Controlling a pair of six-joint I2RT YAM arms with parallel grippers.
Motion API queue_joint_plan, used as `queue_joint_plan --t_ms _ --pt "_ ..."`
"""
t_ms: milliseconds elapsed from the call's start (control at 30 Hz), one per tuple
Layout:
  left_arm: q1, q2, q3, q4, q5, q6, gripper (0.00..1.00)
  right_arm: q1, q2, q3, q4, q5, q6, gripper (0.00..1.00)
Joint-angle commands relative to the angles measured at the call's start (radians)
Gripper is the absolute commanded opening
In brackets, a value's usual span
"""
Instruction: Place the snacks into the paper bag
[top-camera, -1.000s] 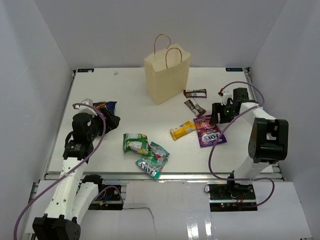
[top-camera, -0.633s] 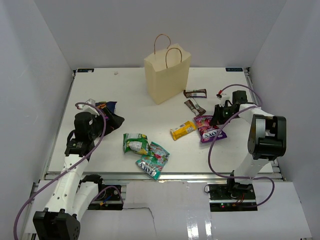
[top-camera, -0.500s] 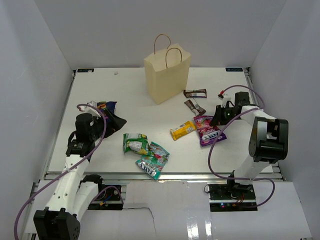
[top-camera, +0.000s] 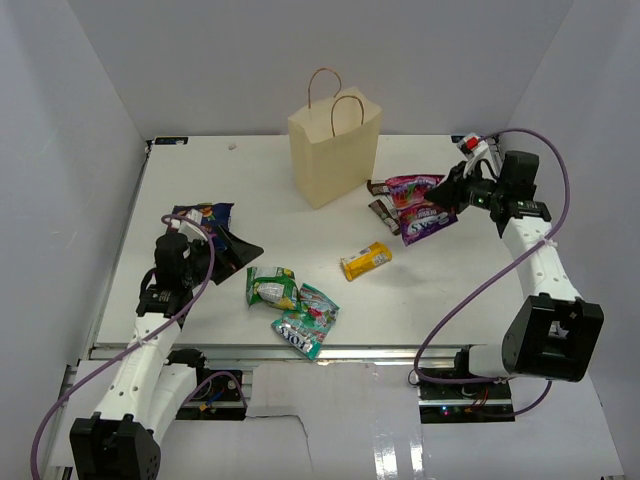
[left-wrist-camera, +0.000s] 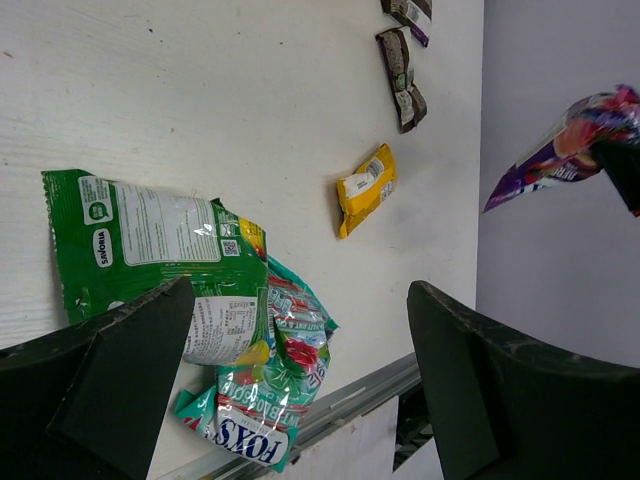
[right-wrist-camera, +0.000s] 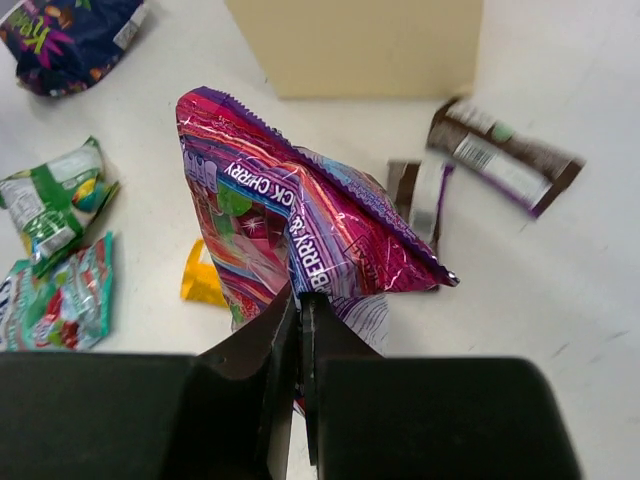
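The cream paper bag (top-camera: 335, 150) stands upright at the back centre, its base at the top of the right wrist view (right-wrist-camera: 360, 45). My right gripper (top-camera: 455, 190) (right-wrist-camera: 300, 300) is shut on one purple candy bag (top-camera: 420, 205) (right-wrist-camera: 300, 220), creased across its middle, hanging in the air right of the paper bag. My left gripper (top-camera: 235, 248) (left-wrist-camera: 300, 300) is open and holds nothing, just left of a green pouch (top-camera: 272, 287) (left-wrist-camera: 150, 260). A teal pouch (top-camera: 305, 322) overlaps it. A yellow bar (top-camera: 366, 260) lies mid-table. Two brown bars (top-camera: 390, 187) (right-wrist-camera: 505, 155) lie below the held bag.
A dark blue packet (top-camera: 205, 213) lies at the left, behind my left gripper. White walls close in the table (top-camera: 200, 170) on three sides. A metal rail (top-camera: 330, 350) runs along the near edge, close to the teal pouch.
My right gripper closed on the purple candy bag and lifted it off the table, up and back toward the paper bag. The left arm drifted slightly toward the near edge.
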Motion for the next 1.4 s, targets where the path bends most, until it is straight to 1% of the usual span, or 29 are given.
queue_joint_plan --t_ms 0,33,67,100,133,167,200,233,267,367,400,433,500,533,600,700,833,1033,1100,1133,1167,1200,1233,1267,1300,1333,1367 --pt "0.001 0.005 -0.005 0.043 0.046 -0.011 0.98 0.052 -0.006 0.156 0.182 0.024 0.033 0.08" --pt "0.001 0.011 -0.004 0.046 0.049 -0.011 0.98 0.069 0.009 0.196 0.204 0.063 0.032 0.08" --pt "0.001 0.014 -0.002 0.048 0.054 -0.012 0.98 0.103 0.022 0.284 0.224 0.137 0.032 0.08" --pt "0.003 0.018 -0.001 0.051 0.057 -0.011 0.98 0.117 0.060 0.337 0.242 0.188 0.032 0.08" --pt "0.001 0.020 0.001 0.052 0.060 -0.011 0.98 0.164 0.083 0.392 0.279 0.239 0.032 0.08" --pt "0.001 0.021 0.003 0.052 0.063 -0.011 0.98 0.180 0.111 0.505 0.291 0.347 0.030 0.08" --pt "0.003 0.023 0.001 0.052 0.065 -0.011 0.98 0.195 0.140 0.567 0.302 0.392 0.029 0.08" --pt "0.001 0.023 0.000 0.052 0.065 -0.011 0.98 0.204 0.213 0.630 0.311 0.422 0.030 0.08" --pt "0.001 0.020 -0.002 0.051 0.066 -0.011 0.98 0.229 0.255 0.758 0.311 0.477 0.023 0.08" --pt "0.000 0.014 -0.005 0.052 0.065 -0.015 0.98 0.290 0.410 0.944 0.295 0.564 -0.016 0.08" --pt "0.000 0.012 -0.005 0.052 0.068 -0.015 0.98 0.305 0.443 1.051 0.295 0.580 -0.035 0.08" --pt "0.000 0.012 -0.005 0.051 0.066 -0.015 0.98 0.331 0.511 1.101 0.295 0.594 -0.048 0.08" --pt "0.000 0.008 -0.007 0.048 0.063 -0.017 0.98 0.353 0.568 1.194 0.325 0.614 -0.069 0.08" --pt "0.000 0.006 -0.007 0.048 0.062 -0.017 0.98 0.374 0.606 1.206 0.348 0.618 -0.080 0.08" --pt "0.000 0.006 -0.005 0.043 0.060 -0.018 0.98 0.390 0.632 1.206 0.426 0.602 -0.097 0.08" --pt "0.000 0.011 0.001 0.032 0.053 -0.015 0.98 0.416 0.671 1.203 0.469 0.559 -0.100 0.08" --pt "0.000 0.014 0.013 0.017 0.025 -0.002 0.98 0.439 0.655 1.103 0.502 0.476 -0.079 0.08" --pt "0.000 0.034 0.059 -0.007 -0.029 0.034 0.98 0.447 0.622 1.002 0.526 0.451 -0.077 0.08" --pt "0.000 0.044 0.079 -0.029 -0.075 0.057 0.98 0.447 0.623 0.976 0.526 0.425 -0.095 0.09" --pt "0.000 0.060 0.107 -0.052 -0.098 0.064 0.98 0.445 0.623 0.968 0.523 0.404 -0.102 0.18" --pt "0.001 0.072 0.124 -0.070 -0.127 0.069 0.98 0.445 0.623 0.960 0.520 0.401 -0.108 0.24" --pt "0.000 0.086 0.145 -0.092 -0.200 0.083 0.98 0.445 0.622 0.948 0.518 0.391 -0.117 0.33" --pt "0.000 0.103 0.170 -0.146 -0.240 0.090 0.98 0.445 0.622 0.947 0.515 0.379 -0.121 0.49" --pt "0.000 0.150 0.226 -0.176 -0.281 0.094 0.98 0.445 0.620 0.945 0.505 0.376 -0.129 0.53" --pt "0.000 0.178 0.257 -0.207 -0.362 0.095 0.98 0.444 0.616 0.948 0.500 0.374 -0.132 0.56" --pt "0.001 0.208 0.291 -0.269 -0.406 0.094 0.97 0.442 0.611 0.950 0.494 0.371 -0.135 0.60" --pt "0.001 0.269 0.321 -0.294 -0.441 0.094 0.96 0.441 0.606 0.950 0.482 0.370 -0.137 0.61"
